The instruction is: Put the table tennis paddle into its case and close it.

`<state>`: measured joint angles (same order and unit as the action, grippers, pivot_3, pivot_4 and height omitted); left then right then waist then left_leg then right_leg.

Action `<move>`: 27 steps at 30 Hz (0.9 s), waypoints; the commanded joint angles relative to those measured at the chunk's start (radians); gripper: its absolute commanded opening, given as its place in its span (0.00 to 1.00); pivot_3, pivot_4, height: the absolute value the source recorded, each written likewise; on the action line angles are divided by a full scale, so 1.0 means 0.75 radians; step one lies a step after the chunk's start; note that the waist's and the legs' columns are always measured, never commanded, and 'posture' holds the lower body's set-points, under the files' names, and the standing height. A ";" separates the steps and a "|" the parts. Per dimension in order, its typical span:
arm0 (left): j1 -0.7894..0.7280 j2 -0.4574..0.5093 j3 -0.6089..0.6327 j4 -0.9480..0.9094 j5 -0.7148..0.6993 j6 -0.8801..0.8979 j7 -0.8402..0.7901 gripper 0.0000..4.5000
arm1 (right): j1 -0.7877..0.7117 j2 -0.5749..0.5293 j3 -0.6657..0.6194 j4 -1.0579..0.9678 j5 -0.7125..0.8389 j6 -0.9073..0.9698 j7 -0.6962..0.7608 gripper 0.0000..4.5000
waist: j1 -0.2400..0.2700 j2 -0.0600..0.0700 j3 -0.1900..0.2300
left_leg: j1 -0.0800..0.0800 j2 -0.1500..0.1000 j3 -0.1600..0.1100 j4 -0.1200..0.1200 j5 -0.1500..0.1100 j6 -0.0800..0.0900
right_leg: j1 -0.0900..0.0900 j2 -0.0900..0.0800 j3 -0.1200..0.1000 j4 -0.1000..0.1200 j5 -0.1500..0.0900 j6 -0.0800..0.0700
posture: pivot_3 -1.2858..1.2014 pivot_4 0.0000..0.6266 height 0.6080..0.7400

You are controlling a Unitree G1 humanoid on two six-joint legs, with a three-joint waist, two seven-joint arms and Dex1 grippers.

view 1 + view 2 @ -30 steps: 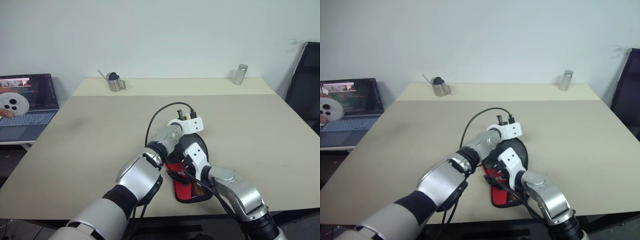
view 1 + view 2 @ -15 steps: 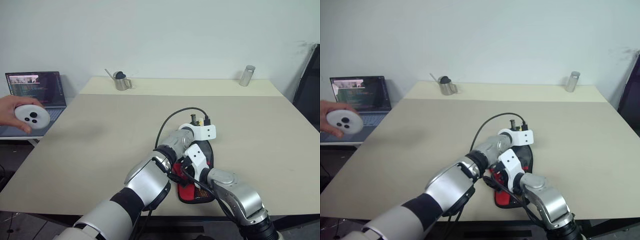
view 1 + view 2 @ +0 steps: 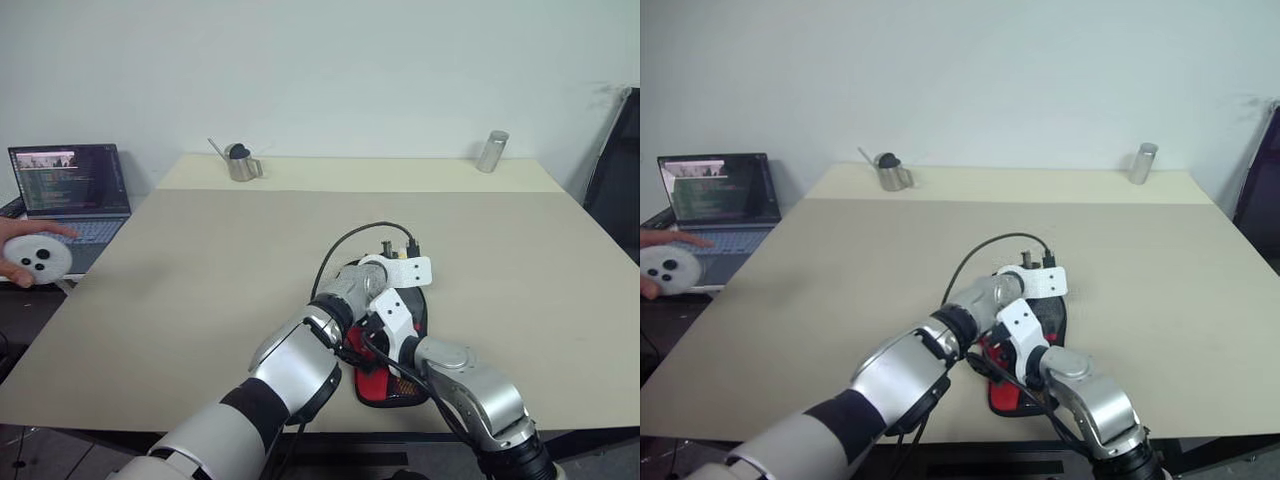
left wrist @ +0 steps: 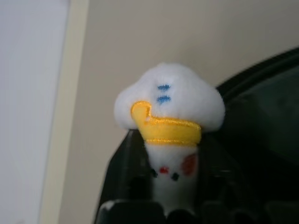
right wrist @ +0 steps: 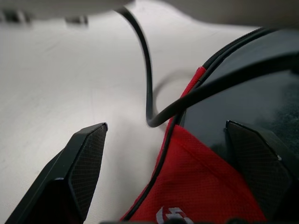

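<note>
The case (image 3: 384, 384), a black pouch with a red panel, lies on the table (image 3: 200, 270) near its front edge, under both arms. Its white and yellow plush charm (image 4: 168, 102) stands between the fingers of my left gripper (image 4: 171, 140), which is shut on it at the case's far end (image 4: 261, 116). My right gripper (image 5: 166, 125) is open over the case's edge. One of its fingers (image 5: 84, 163) is above the bare table and the other is above the black fabric, with the red panel (image 5: 201, 186) between them. The paddle is hidden.
A black cable (image 3: 335, 250) loops from my left wrist over the table. A metal cup (image 3: 238, 163) and a metal cylinder (image 3: 492, 151) stand at the far edge. A laptop (image 3: 70, 190) sits off to the left, where a person's hand (image 3: 35, 258) holds a white disc. A dark chair (image 3: 615, 170) is at the right.
My left gripper has drifted a little to the right and down over the case with the charm. The person's hand with the white disc has dropped lower. The right arm has kept still.
</note>
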<state>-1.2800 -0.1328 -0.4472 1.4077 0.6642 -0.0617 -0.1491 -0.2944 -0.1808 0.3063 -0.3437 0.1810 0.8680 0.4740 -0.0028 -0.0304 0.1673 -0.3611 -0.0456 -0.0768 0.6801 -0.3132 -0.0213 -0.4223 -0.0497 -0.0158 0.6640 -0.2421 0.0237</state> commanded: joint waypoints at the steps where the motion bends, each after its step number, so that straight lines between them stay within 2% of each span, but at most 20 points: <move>1: 0.042 0.013 -0.006 -0.017 -0.005 -0.004 -0.043 0.58 | -0.011 -0.008 0.022 0.054 0.024 0.001 0.026 1.00 | 0.000 0.001 -0.004 | 0.001 0.000 0.000 0.000 0.000 0.000 | 0.001 0.000 0.000 0.000 0.000 0.000 | 0.52 0.24 1.00; 6: 0.068 0.068 -0.005 -0.030 -0.009 -0.052 -0.048 0.97 | -0.078 -0.044 0.000 0.127 0.017 -0.050 0.072 1.00 | -0.005 0.002 -0.012 | 0.005 0.000 0.001 0.000 -0.002 0.003 | 0.003 0.001 0.000 0.001 0.000 0.000 | 0.52 0.24 1.00; 7: 0.066 0.078 -0.005 -0.033 -0.010 -0.069 -0.046 0.99 | -0.094 -0.053 -0.010 0.149 0.017 -0.062 0.083 1.00 | -0.005 0.003 -0.013 | 0.006 0.000 0.001 0.000 -0.002 0.003 | 0.004 0.001 0.000 0.001 0.000 0.000 | 0.52 0.24 1.00; 10: 0.057 0.090 -0.003 -0.040 -0.022 -0.105 -0.083 0.99 | -0.136 -0.085 -0.032 0.204 0.016 -0.102 0.117 1.00 | -0.004 0.003 -0.014 | 0.007 0.000 0.002 0.000 -0.002 0.003 | 0.004 0.001 0.000 0.001 0.000 0.000 | 0.52 0.24 1.00; 16: 0.031 0.113 0.071 -0.086 -0.143 -0.269 -0.302 0.99 | -0.205 -0.162 -0.070 0.303 0.012 -0.181 0.187 1.00 | -0.002 0.003 -0.014 | 0.006 0.001 0.002 0.000 -0.001 0.002 | 0.004 0.001 0.000 0.001 0.000 0.000 | 0.52 0.24 1.00; 20: 0.018 0.148 0.191 -0.150 -0.317 -0.355 -0.556 0.99 | -0.228 -0.228 -0.089 0.321 0.020 -0.207 0.254 1.00 | -0.002 0.004 -0.013 | 0.003 0.000 0.002 0.000 -0.001 0.001 | 0.002 0.001 0.000 0.000 0.000 0.000 | 0.52 0.24 1.00; 22: 0.010 0.187 0.205 -0.192 -0.358 -0.373 -0.710 0.99 | -0.226 -0.275 -0.094 0.305 0.036 -0.204 0.309 1.00 | -0.005 0.005 -0.012 | 0.001 0.001 0.002 0.000 -0.001 0.001 | 0.000 0.001 0.000 0.000 0.000 0.000 | 0.52 0.24 1.00; 27: -0.019 0.282 0.231 -0.370 -0.439 -0.315 -0.906 0.99 | -0.182 -0.409 -0.053 0.204 0.087 -0.196 0.463 1.00 | -0.009 0.006 -0.012 | -0.001 0.001 0.002 0.000 -0.001 0.003 | -0.001 0.001 0.000 -0.001 0.000 0.000 | 0.52 0.24 1.00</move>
<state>-1.2583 0.0732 -0.3031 1.2092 0.3801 -0.3095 -0.7832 -0.4399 -0.4777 0.2574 -0.1443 0.2220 0.7209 0.7850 -0.0093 -0.0262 0.1585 -0.3617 -0.0446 -0.0752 0.6802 -0.3149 -0.0180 -0.4230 -0.0484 -0.0153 0.6634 -0.2420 0.0236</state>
